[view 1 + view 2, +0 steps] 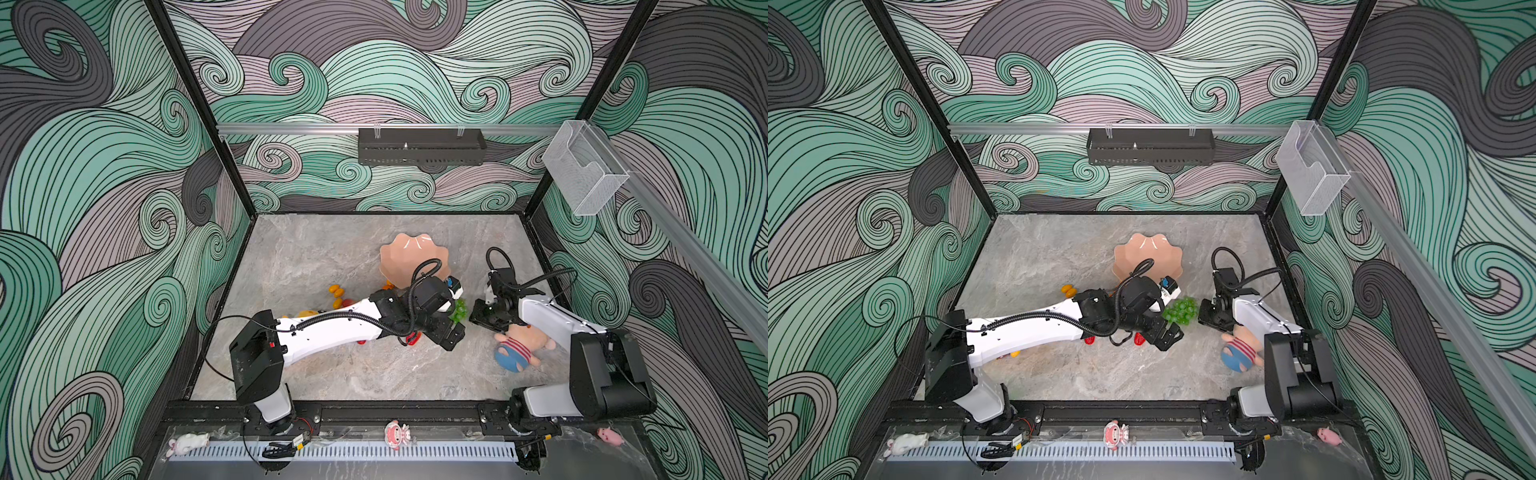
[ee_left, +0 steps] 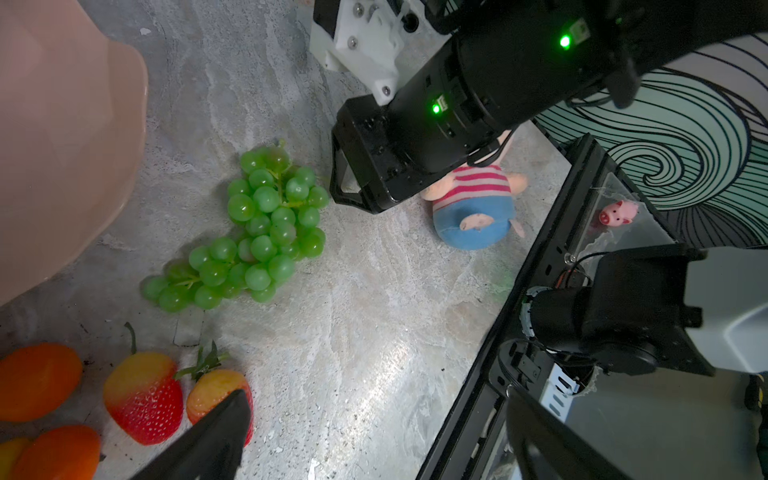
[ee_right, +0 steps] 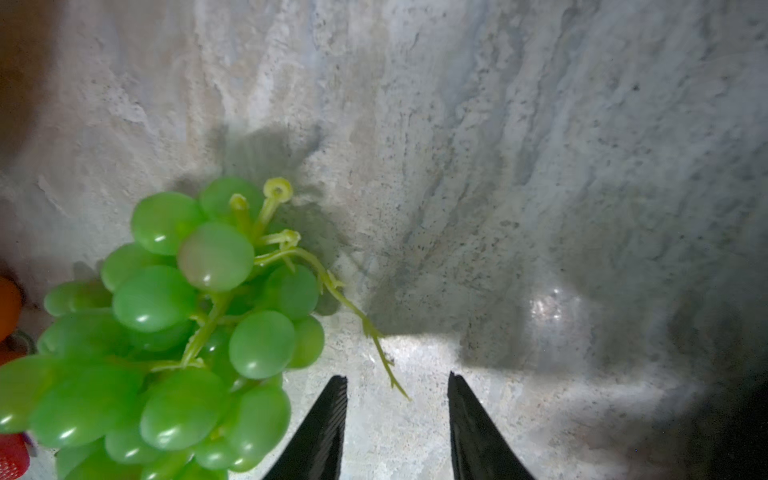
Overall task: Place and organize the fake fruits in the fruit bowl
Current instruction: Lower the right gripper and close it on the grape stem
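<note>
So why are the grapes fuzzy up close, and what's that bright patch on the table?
In the right wrist view the grape bunch lies close to the lens, so its nearest grapes blur; the patch is glare on the table, also seen in the left wrist view.

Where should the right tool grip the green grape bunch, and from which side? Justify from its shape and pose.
Probably the bare stem at the end of the grape bunch nearest the right tool, approached from that side: the bunch lies flat, and round grapes would likely slip.
</note>
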### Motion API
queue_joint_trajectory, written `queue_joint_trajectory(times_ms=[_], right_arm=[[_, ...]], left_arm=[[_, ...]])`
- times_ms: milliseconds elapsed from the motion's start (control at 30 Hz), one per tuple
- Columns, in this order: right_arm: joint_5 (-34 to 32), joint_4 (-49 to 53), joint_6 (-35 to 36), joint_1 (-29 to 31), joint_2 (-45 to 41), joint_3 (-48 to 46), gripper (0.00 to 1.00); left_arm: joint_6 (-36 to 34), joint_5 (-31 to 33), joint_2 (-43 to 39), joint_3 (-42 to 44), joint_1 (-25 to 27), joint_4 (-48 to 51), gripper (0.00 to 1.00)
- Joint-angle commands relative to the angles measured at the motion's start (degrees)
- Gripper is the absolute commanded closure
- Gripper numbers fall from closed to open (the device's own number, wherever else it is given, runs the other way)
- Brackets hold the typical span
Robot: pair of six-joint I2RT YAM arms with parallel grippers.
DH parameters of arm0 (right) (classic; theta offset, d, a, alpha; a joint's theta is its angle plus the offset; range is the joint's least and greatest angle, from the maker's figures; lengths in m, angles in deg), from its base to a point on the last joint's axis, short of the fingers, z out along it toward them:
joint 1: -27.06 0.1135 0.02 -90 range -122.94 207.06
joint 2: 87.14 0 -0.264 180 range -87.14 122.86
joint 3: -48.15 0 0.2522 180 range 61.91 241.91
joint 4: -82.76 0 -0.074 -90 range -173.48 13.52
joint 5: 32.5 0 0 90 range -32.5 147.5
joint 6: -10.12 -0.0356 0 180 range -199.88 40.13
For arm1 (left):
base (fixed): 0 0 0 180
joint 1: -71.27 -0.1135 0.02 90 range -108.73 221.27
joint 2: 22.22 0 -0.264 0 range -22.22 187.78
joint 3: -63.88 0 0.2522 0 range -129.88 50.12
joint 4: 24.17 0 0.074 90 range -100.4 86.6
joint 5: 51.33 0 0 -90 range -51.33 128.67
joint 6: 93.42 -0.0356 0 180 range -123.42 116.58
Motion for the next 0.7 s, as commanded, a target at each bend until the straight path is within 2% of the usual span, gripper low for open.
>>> queue_joint_trajectory(times_ms=[0, 333, 667], right_arm=[[1.4, -0.2, 1.1, -0.4, 1.9, 2.0, 0.6], [3.0, -0.1, 1.3, -0.4, 6.2, 3.8, 0.66], [3.8, -0.2, 1.4, -0.5, 7.8, 4.2, 0.8]], left_arm=[[-0.6, 1.1, -0.9, -1.7, 0.4, -0.2, 0.01], [-0.8, 1.6, -1.6, -1.0, 0.4, -0.2, 0.01], [-0.6, 1.7, -1.7, -0.7, 0.4, 0.0, 0.02]])
